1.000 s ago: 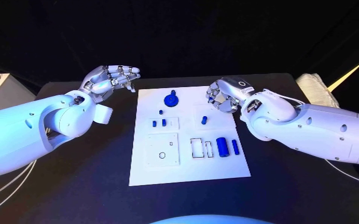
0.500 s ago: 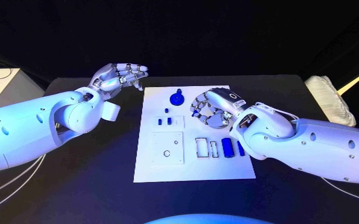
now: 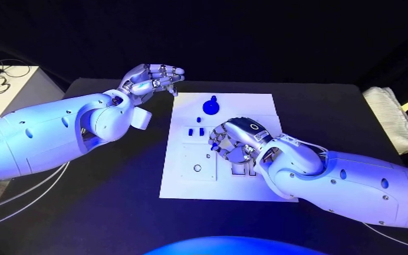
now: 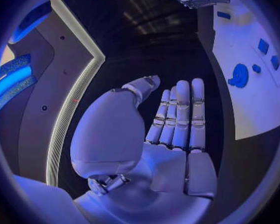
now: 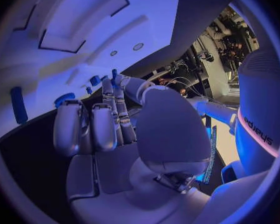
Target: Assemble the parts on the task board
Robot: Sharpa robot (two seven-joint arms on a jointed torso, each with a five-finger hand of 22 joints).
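Since a second ago, the right hand (image 3: 234, 143) has slid from the task board's (image 3: 255, 104) far right edge to over its middle, fingers curled, grasping a small blue part. At left, the left hand (image 3: 155, 78) hovers off-board, released. Nearest the right hand, two small blue pegs (image 3: 197, 131) lie just leftward.

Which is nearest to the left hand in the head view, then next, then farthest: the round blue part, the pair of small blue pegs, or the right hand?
From the left hand:
1. Round blue part, at the board's far end.
2. Pair of small blue pegs, mid-board, left side.
3. Right hand, over the board's middle.
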